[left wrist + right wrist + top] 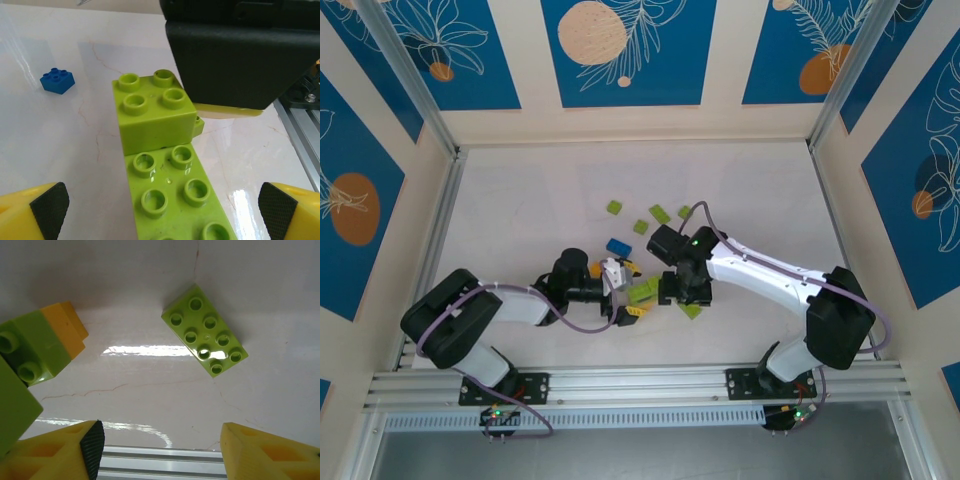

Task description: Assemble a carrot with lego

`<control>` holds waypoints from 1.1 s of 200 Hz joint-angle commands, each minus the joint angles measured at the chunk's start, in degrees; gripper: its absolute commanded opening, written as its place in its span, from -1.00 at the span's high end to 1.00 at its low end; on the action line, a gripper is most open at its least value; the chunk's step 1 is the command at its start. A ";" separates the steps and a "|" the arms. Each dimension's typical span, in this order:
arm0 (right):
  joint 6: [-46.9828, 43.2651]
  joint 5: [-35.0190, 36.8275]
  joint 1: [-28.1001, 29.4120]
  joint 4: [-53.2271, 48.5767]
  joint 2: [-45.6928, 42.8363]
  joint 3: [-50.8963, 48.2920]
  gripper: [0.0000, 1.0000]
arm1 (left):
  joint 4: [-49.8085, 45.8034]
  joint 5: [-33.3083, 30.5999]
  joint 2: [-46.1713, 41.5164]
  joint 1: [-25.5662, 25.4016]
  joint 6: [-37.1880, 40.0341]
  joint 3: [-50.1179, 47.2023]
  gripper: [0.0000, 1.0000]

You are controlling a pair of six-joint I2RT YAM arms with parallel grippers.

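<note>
A long lime green lego brick (pixel 180 200) lies between the wide-apart fingers (pixel 47 207) of my left gripper (pixel 162 207), touching neither pad. A square green brick (pixel 152 112) is stacked on its far end. In the top view this green stack (pixel 642 292) sits between my left gripper (pixel 616 275) and my right gripper (pixel 682 292). The right gripper (pixel 162 450) is open over bare table, nothing between its fingers. Ahead of it lies a loose green eight-stud brick (pixel 204 330); at its left, a green-and-orange stack (pixel 35 347).
Several loose green bricks (pixel 660 212) and a blue brick (pixel 618 246) lie farther back on the white table; the blue brick (pixel 57 81) is at the left wrist view's left. The right gripper's black body (pixel 235 50) hangs close over the stack. An aluminium rail (pixel 165 462) runs along the near edge.
</note>
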 commanded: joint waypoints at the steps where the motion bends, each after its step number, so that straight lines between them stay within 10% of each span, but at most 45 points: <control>1: -1.77 0.05 -0.90 -0.09 -0.04 1.51 -0.27 | -0.94 1.68 -0.06 -0.05 -0.09 0.50 -0.99; 220: -12.12 2.54 -8.21 2.27 11.37 13.27 -0.22 | -2.70 0.64 1.42 -0.04 1.06 1.66 -0.99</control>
